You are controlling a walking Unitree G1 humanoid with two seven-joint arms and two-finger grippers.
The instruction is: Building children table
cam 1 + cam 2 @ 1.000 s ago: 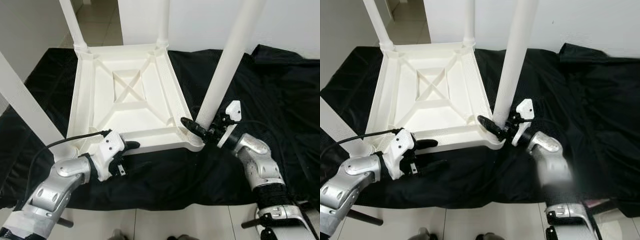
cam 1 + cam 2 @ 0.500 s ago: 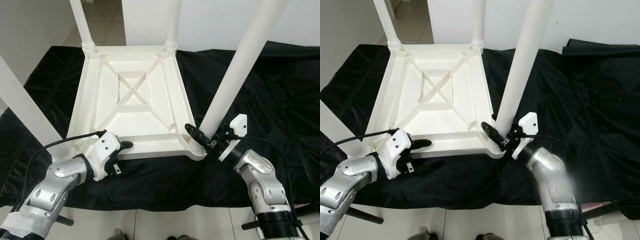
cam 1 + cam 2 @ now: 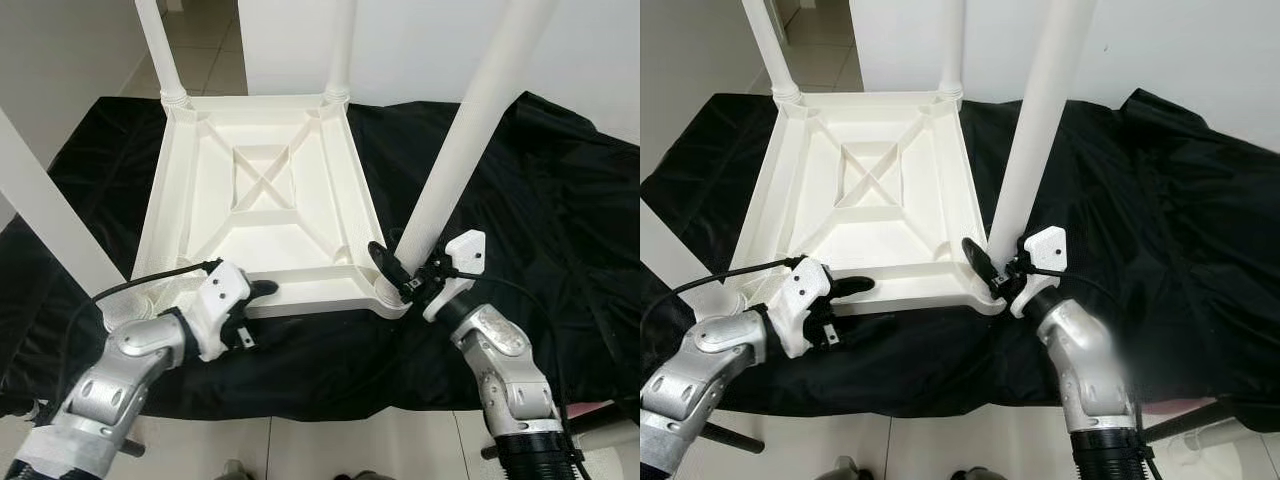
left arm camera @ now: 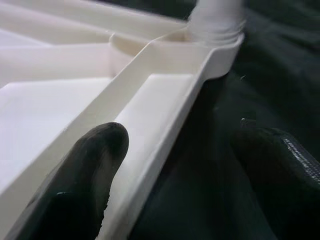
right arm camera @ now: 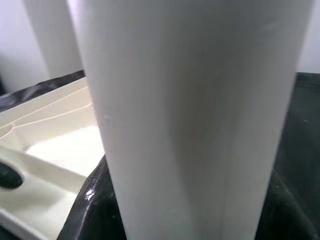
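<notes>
Tabletop: white, lying upside down on a black cloth, ribbed underside up.

Legs: four standing in the corner sockets. The leg at the near right corner is the one in hand.

Right gripper: my fingers grip the base of that leg just above its socket; the wrist view has the white shaft pressed between them.

Left gripper: fingers parted, one lying on the near rim, the other outside over the cloth. It straddles the rim; I judge it a brace, not a clamp.

Step, as I judge it: seating this leg. To do it well I keep the shaft square to the socket, turn or press without tilting, and hold the rim down so the tabletop cannot slide on the cloth.
</notes>
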